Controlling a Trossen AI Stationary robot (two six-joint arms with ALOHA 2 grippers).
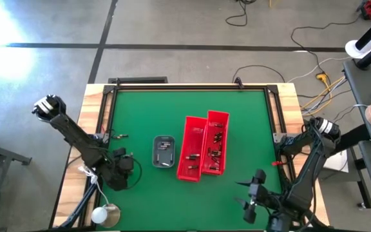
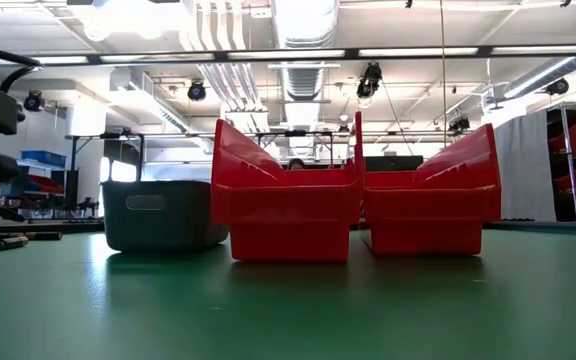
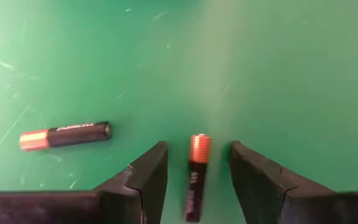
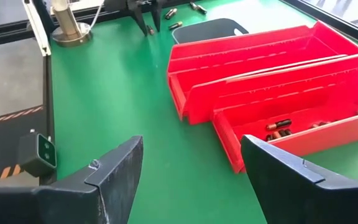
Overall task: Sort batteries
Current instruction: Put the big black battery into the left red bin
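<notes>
**Green mat, left jaws straddling one battery**

Green mat (image 1: 140, 116) carries two red bins (image 1: 203, 147) side by side at centre, with a grey tray (image 1: 163, 151) just left of them.

Left gripper (image 3: 197, 177) sits low over the mat's left side, near the tray. Jaws stand part open. One battery (image 3: 195, 177) lies on the mat in the gap between the fingers (image 3: 148, 177), orange end pointing away from the wrist. No contact visible on either side; battery is not clamped, just bracketed.

Second battery (image 3: 65, 135) lies on the mat beside the left finger, clear of it, roughly crosswise to the first.

More loose batteries (image 1: 116, 136) lie near the mat's left edge, up from the gripper. The right-hand bin (image 1: 216, 143) holds a scatter of batteries; the left-hand bin (image 1: 190, 148) holds a few. Something small shows in the tray; can't tell what.

Right gripper (image 4: 191, 168) hangs above the mat's near right corner, well apart from the bins, jaws spread, nothing between them.
</notes>
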